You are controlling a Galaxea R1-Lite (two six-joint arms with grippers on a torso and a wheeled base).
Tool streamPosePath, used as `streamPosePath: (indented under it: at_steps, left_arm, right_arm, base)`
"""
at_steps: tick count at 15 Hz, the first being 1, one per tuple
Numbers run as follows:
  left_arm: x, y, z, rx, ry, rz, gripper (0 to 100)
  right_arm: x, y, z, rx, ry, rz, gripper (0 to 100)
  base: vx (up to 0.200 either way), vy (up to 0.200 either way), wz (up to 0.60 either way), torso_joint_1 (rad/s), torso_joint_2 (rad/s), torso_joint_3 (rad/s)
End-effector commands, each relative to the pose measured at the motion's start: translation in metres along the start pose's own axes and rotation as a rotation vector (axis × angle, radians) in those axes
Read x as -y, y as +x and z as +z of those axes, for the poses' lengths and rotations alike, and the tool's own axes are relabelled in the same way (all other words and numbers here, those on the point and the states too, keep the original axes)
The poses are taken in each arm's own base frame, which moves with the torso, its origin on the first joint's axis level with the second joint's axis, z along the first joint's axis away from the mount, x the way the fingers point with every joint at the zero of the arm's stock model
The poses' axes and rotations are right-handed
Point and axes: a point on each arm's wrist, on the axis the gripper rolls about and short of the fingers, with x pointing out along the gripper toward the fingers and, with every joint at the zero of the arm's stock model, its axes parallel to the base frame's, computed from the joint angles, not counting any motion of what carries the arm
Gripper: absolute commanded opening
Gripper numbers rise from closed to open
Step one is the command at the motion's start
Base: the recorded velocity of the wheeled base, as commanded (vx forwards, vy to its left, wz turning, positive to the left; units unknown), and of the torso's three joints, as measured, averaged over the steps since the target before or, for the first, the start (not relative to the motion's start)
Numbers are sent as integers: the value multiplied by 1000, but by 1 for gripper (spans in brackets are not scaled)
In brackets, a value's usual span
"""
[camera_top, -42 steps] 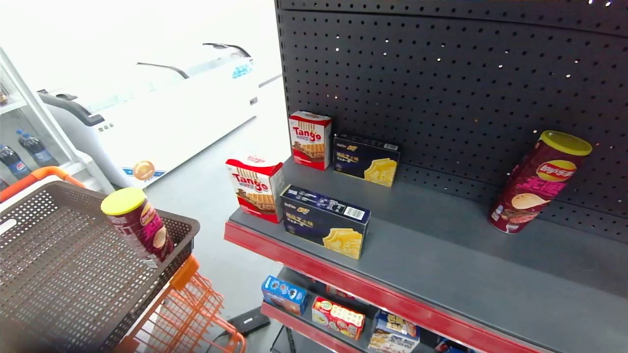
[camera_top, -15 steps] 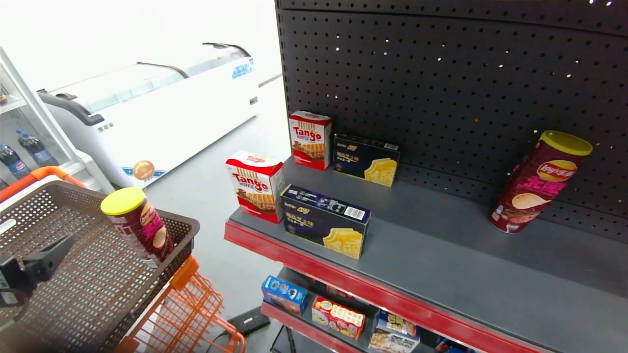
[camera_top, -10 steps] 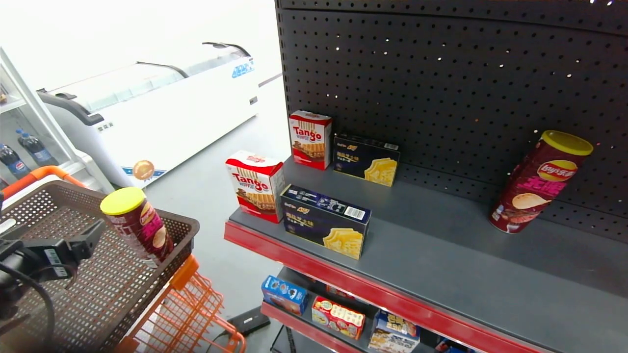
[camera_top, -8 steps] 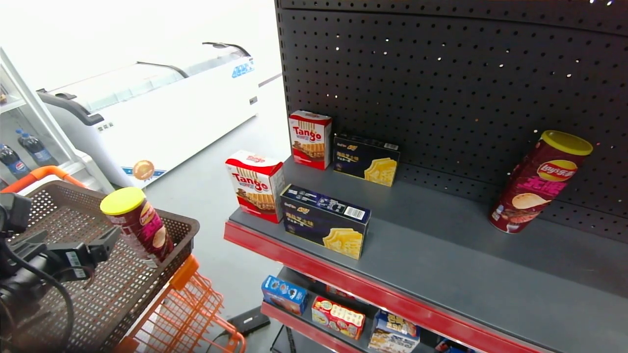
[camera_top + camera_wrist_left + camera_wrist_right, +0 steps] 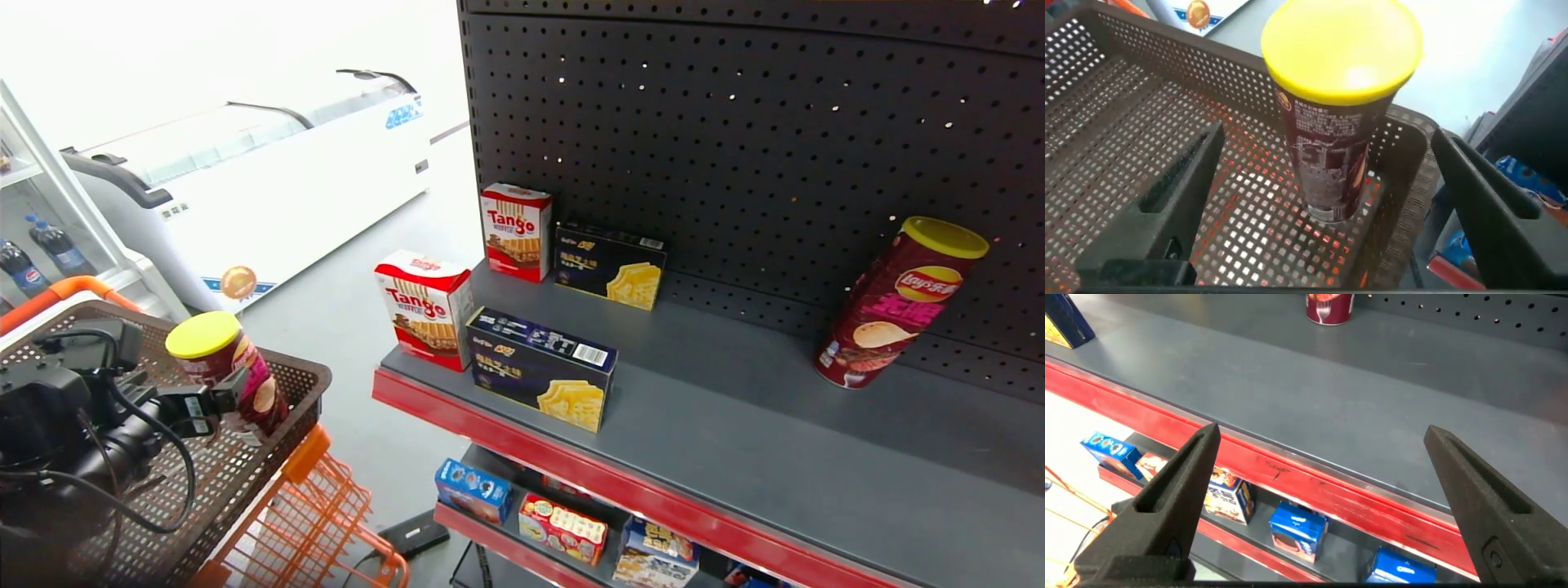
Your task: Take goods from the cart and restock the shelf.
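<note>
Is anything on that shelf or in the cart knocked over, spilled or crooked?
Nothing is spilled, toppled or damaged. The chip canister on the shelf seems to lean in the head view, and so does the second canister in the cart's basket. That is probably just the camera's angle.

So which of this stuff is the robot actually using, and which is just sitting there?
Using: the chip can, the brown basket it stands in, the orange cart, the shelf, the left gripper.

Just sitting there: the wafer boxes, the dark boxes, the shelved can, the freezer, the bottles.
</note>
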Motion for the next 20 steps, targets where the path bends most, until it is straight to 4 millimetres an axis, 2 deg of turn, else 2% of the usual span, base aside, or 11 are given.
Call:
streamPosePath:
  at_steps: [1, 6, 10, 11, 16, 20]
  left_arm:
    - [1, 22, -15, -44, 1, 0, 100]
    - [2, 57, -20, -11, 0, 2, 100]
    - [4, 73, -23, 6, -2, 1, 100]
    - [4, 78, -22, 17, -2, 1, 0]
    - [4, 87, -24, 22, -2, 0, 0]
    - [4, 90, -13, 60, 0, 2, 0]
  right_arm:
    - [0, 0, 0, 0, 0, 1, 100]
    - [0, 0, 0, 0, 0, 1, 100]
    - [0, 0, 0, 0, 0, 1, 100]
    - [0, 0, 0, 0, 0, 1, 100]
    - [0, 0, 0, 0, 0, 1, 100]
    - [0, 0, 0, 0, 0, 1, 100]
  base:
    - [0, 0, 0, 0, 0, 0]
    - [0, 0, 0, 0, 0, 0]
    - [0, 0, 0, 0, 0, 0]
    - [0, 0, 0, 0, 0, 0]
    - [0, 0, 0, 0, 0, 0]
    - [0, 0, 0, 0, 0, 0]
